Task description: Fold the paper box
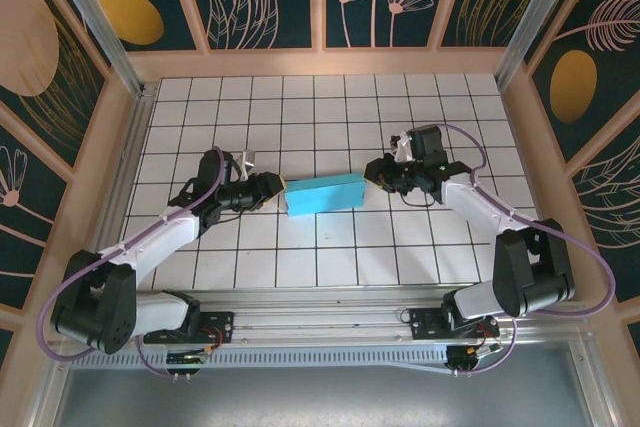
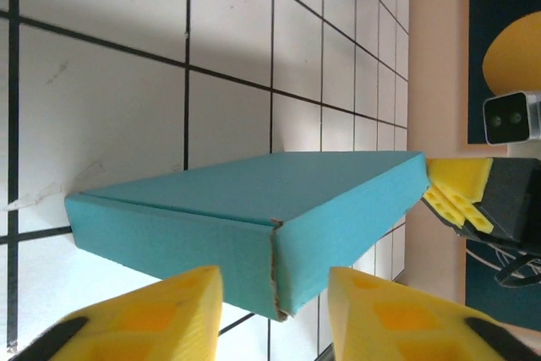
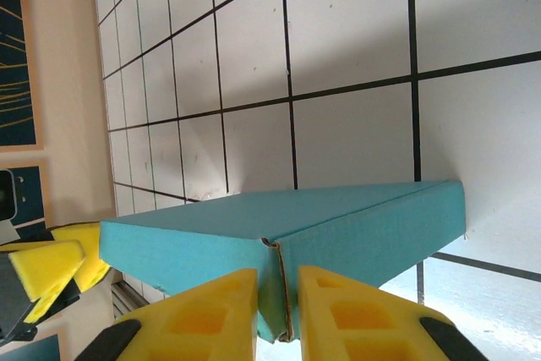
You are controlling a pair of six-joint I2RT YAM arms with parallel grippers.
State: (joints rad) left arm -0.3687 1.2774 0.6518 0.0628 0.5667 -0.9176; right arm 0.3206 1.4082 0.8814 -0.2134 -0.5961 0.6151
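Looking down from the top cam, the paper box is folded into a shallow turquoise rectangle. It's held up above the white tiled counter, roughly in the middle, right between the two arms. The left claw is at the box's left end and the right claw is at its right end. On the right wrist cam the yellow fingers sit tight on either side of the box's corner seam, so that one's pinching the card. On the left wrist cam the fingers straddle the near corner with a visible gap on one side. So it's parted and not clamping anything.
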